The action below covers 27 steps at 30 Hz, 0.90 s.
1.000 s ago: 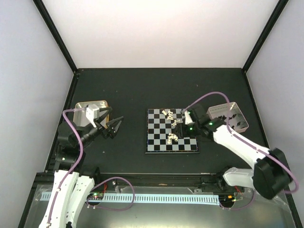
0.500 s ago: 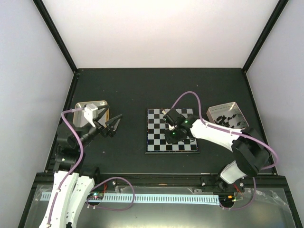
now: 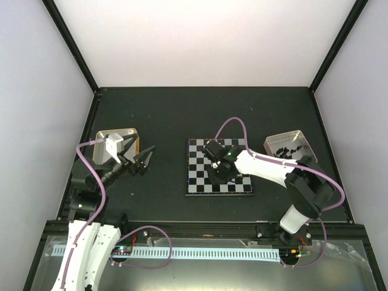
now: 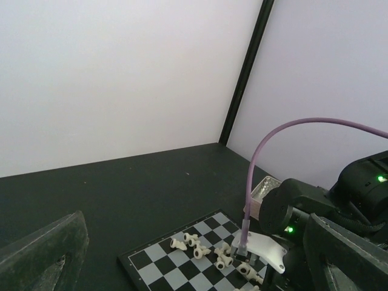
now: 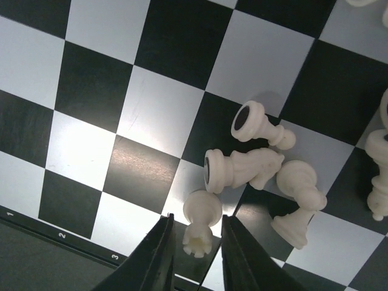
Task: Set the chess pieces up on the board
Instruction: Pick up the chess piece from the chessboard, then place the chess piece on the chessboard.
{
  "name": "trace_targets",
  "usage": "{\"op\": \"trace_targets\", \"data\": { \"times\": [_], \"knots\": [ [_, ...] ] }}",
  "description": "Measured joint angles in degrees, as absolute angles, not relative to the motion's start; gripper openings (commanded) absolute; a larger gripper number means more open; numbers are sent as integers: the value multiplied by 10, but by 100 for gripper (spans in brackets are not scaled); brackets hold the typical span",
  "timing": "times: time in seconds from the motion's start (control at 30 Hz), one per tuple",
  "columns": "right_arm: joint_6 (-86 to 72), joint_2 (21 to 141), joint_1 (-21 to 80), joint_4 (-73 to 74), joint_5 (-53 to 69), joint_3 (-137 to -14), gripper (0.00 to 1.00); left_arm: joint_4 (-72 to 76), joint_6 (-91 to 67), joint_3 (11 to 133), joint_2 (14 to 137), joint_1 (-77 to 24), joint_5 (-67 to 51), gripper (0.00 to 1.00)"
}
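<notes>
A small flat checkered black-and-grey chessboard [image 3: 197, 163] lies at the centre of the overhead view on the black desk [image 3: 163, 115]. The right gripper [image 5: 196, 219] hangs low over the board's front half. In its wrist view, its two dark fingers [image 5: 159, 257] rise from the bottom centre, narrowly parted. They stand on either side of a tiny cream-white plastic chess piece with a notched crown [image 5: 200, 227] lying tipped over. Whether they actually pinch it I cannot tell. More cream-white chess pieces [image 5: 242, 167] lie toppled just right of it, some touching.

The left gripper [image 3: 147, 159] is left of the board over bare desk, spread wide and holding nothing. A gold metal tray [image 3: 124, 134] sits at centre left. At centre right, a silver tray [image 3: 301, 159] holds tiny black pieces [image 3: 285, 147].
</notes>
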<state>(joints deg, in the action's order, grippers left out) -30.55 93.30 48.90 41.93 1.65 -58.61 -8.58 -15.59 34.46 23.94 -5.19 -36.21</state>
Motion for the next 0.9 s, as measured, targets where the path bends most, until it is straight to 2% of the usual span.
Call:
{"op": "trace_targets", "data": {
  "times": [0.17, 0.47, 0.63, 0.9],
  "knots": [
    [-307, 943, 493, 427, 15, -594, 8, -86, -156, 345, 235, -52, -361, 99],
    [-300, 943, 513, 441, 18, -638, 8, -87, -156, 345, 231, -52, -349, 99],
    [-284, 975, 517, 451, 14, -735, 8, -93, -154, 345, 231, -52, -327, 99],
    [-225, 1120, 485, 484, -6, -925, 8, -102, -151, 345, 229, -51, -283, 99]
  ]
}}
